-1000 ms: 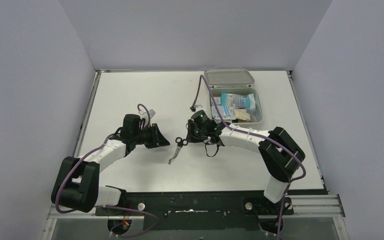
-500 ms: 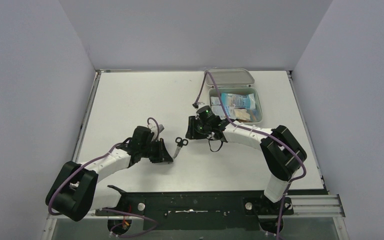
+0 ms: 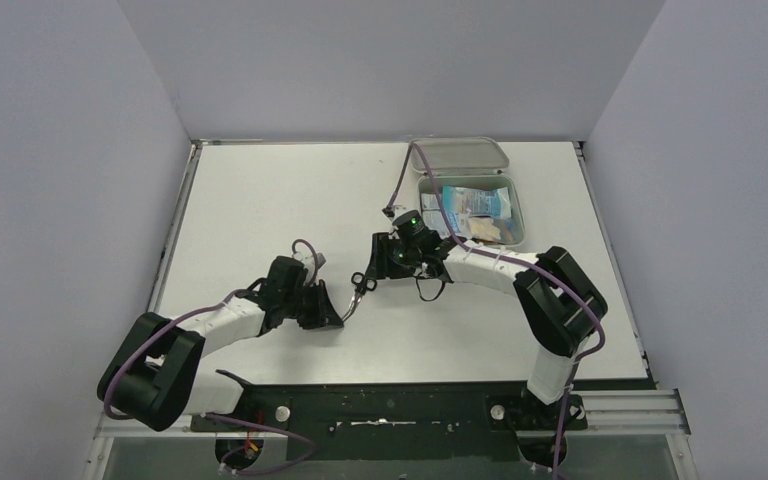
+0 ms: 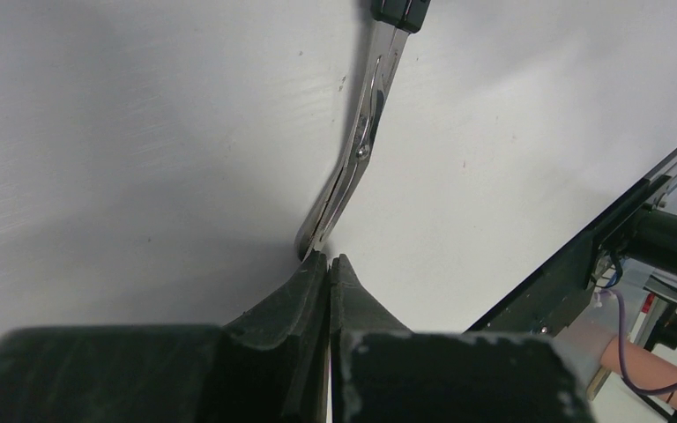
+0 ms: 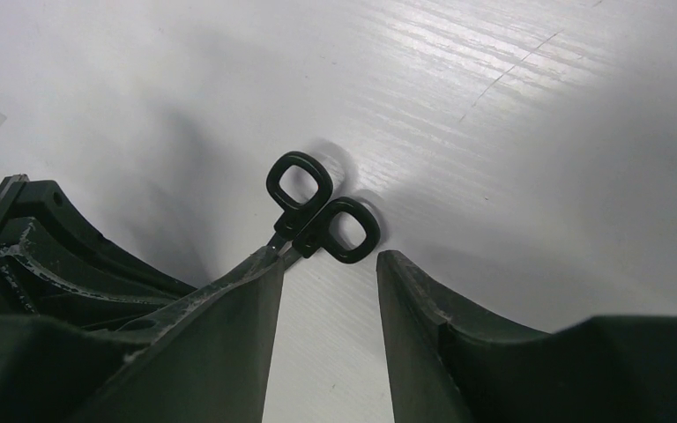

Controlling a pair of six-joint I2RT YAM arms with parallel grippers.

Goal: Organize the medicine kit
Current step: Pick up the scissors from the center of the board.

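Black-handled steel scissors [image 3: 358, 292] lie flat on the white table between my two grippers. The left gripper [image 3: 336, 314] is shut, with its fingertips [image 4: 317, 264] right at the blade tip [image 4: 314, 247]; the tip sits just left of the closed seam, not between the pads. The right gripper [image 5: 331, 260] stands open just behind the scissor handles [image 5: 348, 231], and nothing is between its fingers. The medicine kit [image 3: 521, 215] sits at the back right with its lid [image 3: 457, 155] tipped open and several packets [image 3: 475, 201] inside.
A purple cable with a dark plug [image 3: 388, 212] hangs over the table beside the kit. The black mounting rail [image 3: 390, 400] runs along the near edge. Grey walls close in the left, right and back of the table.
The left arm swung in from the left to the scissors' blade tip and shut. The right gripper's jaws widened behind the handles, and the scissors turned slightly.
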